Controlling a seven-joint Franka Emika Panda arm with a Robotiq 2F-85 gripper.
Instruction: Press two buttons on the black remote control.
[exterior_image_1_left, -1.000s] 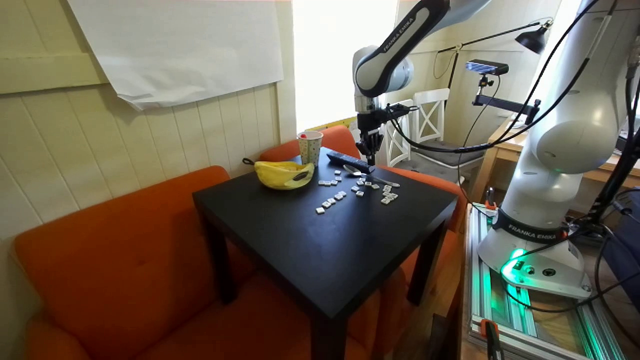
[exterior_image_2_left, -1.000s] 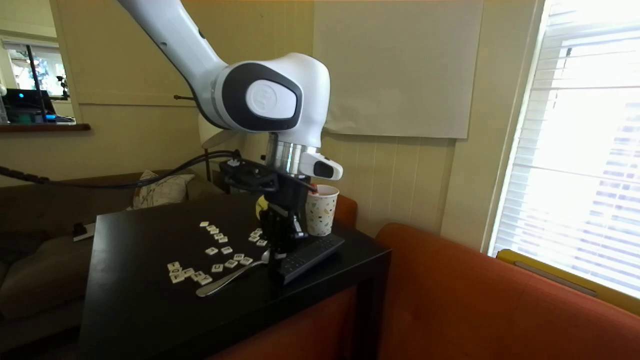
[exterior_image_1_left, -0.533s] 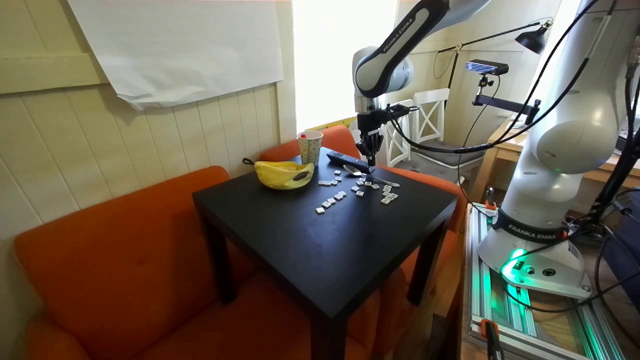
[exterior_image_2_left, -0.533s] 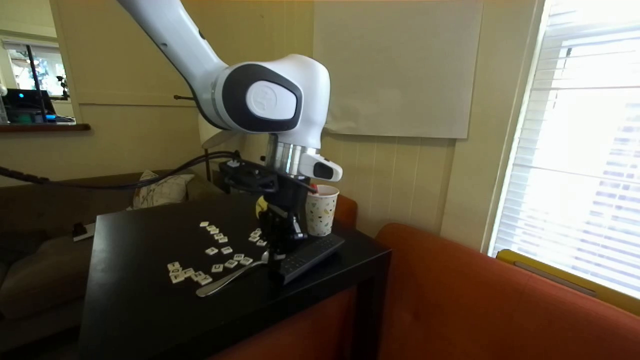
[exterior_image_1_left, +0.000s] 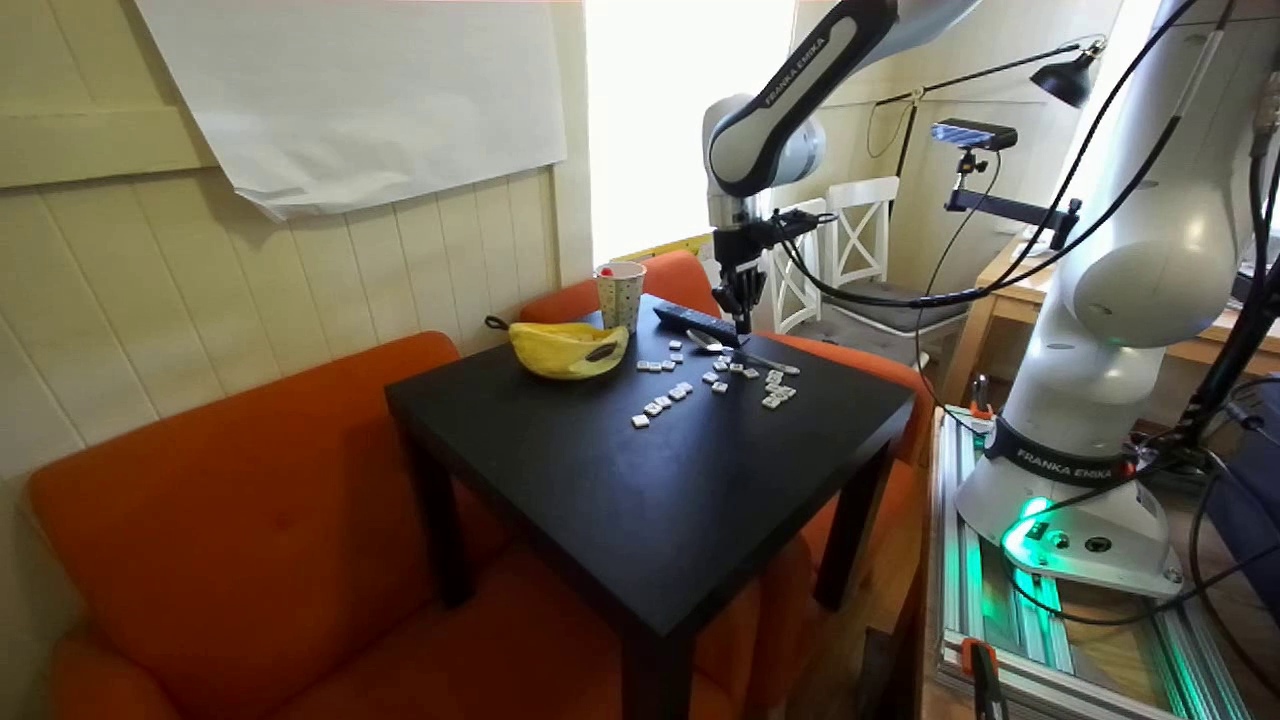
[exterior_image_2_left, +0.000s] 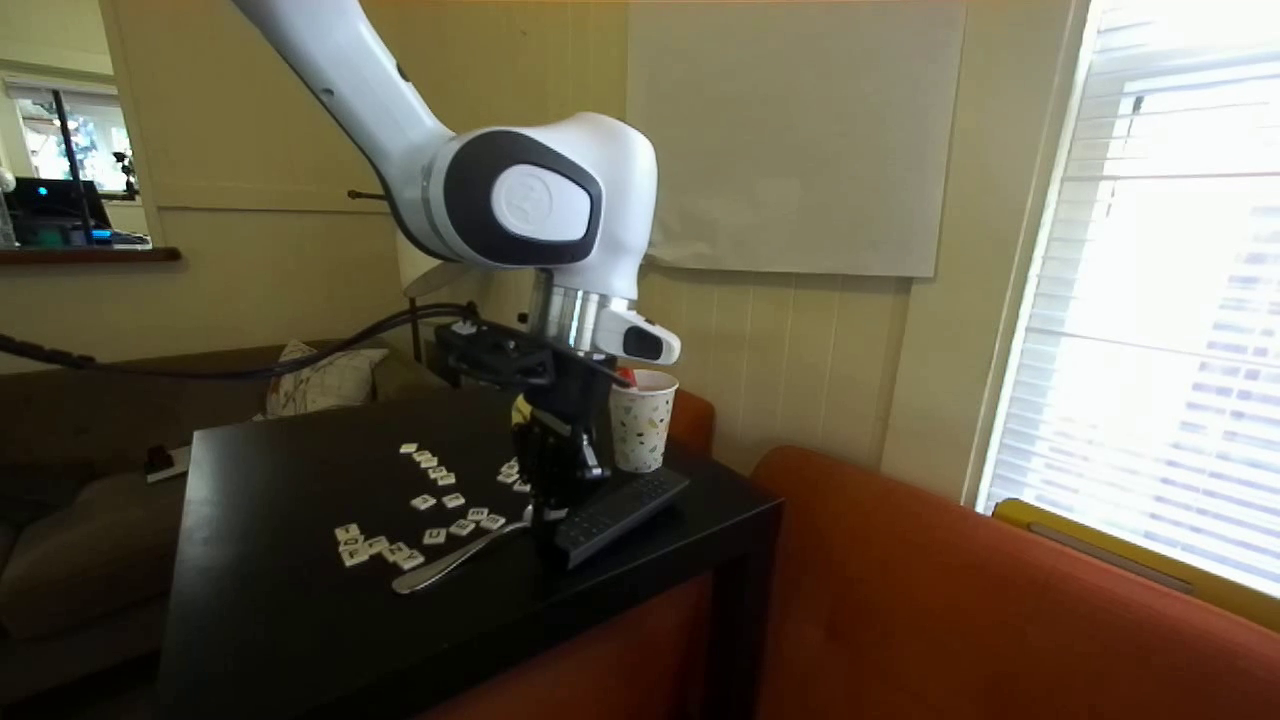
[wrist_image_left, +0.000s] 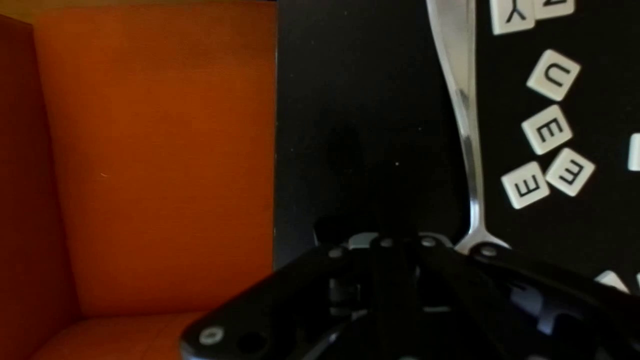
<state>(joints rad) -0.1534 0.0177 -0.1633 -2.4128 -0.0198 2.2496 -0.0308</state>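
The black remote control (exterior_image_1_left: 698, 324) lies near the table's edge, and its button face shows in an exterior view (exterior_image_2_left: 625, 512). My gripper (exterior_image_1_left: 742, 322) points down at the remote's end nearest the spoon. In an exterior view the fingertips (exterior_image_2_left: 549, 525) are at the left side of that end. I cannot tell whether they touch it. The fingers are together and hold nothing visible. In the wrist view the gripper (wrist_image_left: 400, 241) hides most of the remote; only a dark corner may show beside the left finger.
A metal spoon (exterior_image_2_left: 465, 559) lies close beside the gripper. Several white letter tiles (exterior_image_1_left: 663, 402) lie on the black table (exterior_image_1_left: 640, 500). A paper cup (exterior_image_2_left: 642, 422) stands behind the remote's far end. A yellow banana-shaped holder (exterior_image_1_left: 568, 350) sits nearby. Orange seats (wrist_image_left: 160, 160) border the table.
My gripper has hardly moved. The remote and other objects have not moved.
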